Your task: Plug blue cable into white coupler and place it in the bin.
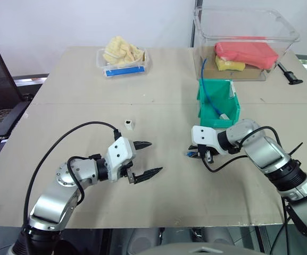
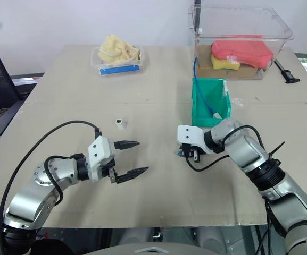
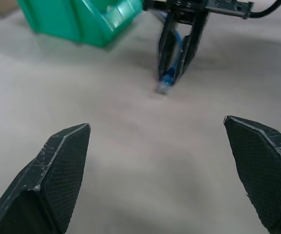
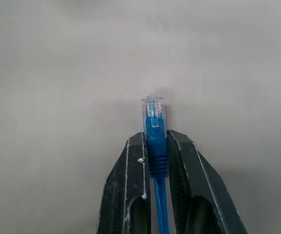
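The right hand (image 4: 156, 161) is clenched on the blue cable (image 4: 156, 146) just behind its clear plug (image 4: 153, 108), which sticks out past the fingertips and points down at the bare surface (image 1: 63, 95). The cable runs back from there under the hand, and the bin (image 1: 217, 103) stands just beyond the right hand. The left hand (image 1: 145, 158) hangs low over the surface with its fingers spread wide and nothing between them. The white coupler (image 1: 129, 125) sits alone on the surface, near the left hand's far side.
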You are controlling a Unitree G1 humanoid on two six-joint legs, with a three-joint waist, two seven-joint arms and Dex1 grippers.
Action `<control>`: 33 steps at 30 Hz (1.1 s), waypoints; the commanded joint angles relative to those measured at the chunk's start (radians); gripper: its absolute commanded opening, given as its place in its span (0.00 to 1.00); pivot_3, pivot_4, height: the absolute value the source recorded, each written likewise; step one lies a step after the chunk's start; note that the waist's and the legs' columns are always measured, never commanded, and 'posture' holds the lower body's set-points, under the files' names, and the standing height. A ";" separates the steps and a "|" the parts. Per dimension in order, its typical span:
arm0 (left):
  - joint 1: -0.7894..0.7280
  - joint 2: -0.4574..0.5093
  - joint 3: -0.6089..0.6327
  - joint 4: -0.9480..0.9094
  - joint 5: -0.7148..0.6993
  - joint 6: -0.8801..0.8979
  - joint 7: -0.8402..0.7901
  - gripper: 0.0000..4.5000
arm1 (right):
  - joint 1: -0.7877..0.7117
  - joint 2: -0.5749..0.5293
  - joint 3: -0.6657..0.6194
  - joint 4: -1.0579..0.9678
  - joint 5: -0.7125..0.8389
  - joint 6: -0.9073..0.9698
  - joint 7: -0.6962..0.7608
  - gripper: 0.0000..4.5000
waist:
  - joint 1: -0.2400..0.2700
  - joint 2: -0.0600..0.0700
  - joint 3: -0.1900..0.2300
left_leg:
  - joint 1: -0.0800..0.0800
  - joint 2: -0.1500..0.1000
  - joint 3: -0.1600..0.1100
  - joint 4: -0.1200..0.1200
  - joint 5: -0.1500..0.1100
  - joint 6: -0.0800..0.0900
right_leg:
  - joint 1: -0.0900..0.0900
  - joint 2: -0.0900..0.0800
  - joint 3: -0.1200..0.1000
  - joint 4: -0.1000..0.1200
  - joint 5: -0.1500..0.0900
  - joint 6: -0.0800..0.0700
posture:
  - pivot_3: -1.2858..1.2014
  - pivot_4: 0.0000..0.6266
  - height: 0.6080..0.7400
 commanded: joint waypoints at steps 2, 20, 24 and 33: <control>-0.054 0.001 -0.033 0.039 -0.012 0.000 -0.055 1.00 | 0.053 -0.024 -0.110 -0.074 0.087 -0.018 -0.010 0.46 | 0.001 0.000 0.000 | 0.000 0.000 0.000 0.000 0.000 0.000 | 0.000 -0.003 0.000 0.000 0.000 0.000 | 0.52 0.24 1.00; -0.458 -0.211 -0.349 0.420 0.213 -0.038 -0.093 1.00 | 1.049 0.029 -0.830 -0.791 0.379 -0.129 -0.294 0.74 | -0.004 -0.001 -0.001 | -0.001 -0.002 -0.006 0.001 0.000 0.000 | 0.002 0.003 -0.003 0.002 0.001 0.004 | 0.52 0.24 1.00; -0.517 -0.252 -0.391 0.511 0.263 -0.072 -0.115 1.00 | 1.158 0.055 -0.877 -0.826 0.381 -0.174 -0.337 0.74 | -0.008 -0.002 -0.001 | 0.003 0.000 -0.002 0.001 0.000 0.000 | 0.003 0.004 0.000 0.002 -0.001 0.008 | 0.52 0.24 1.00; -0.561 -0.269 -0.431 0.622 0.334 -0.150 -0.168 0.59 | 1.200 0.040 -0.886 -0.870 0.386 -0.146 -0.431 0.76 | 0.001 -0.003 -0.002 | 0.002 0.000 -0.001 0.001 0.000 0.000 | 0.003 0.004 0.000 0.002 -0.001 0.007 | 0.52 0.24 1.00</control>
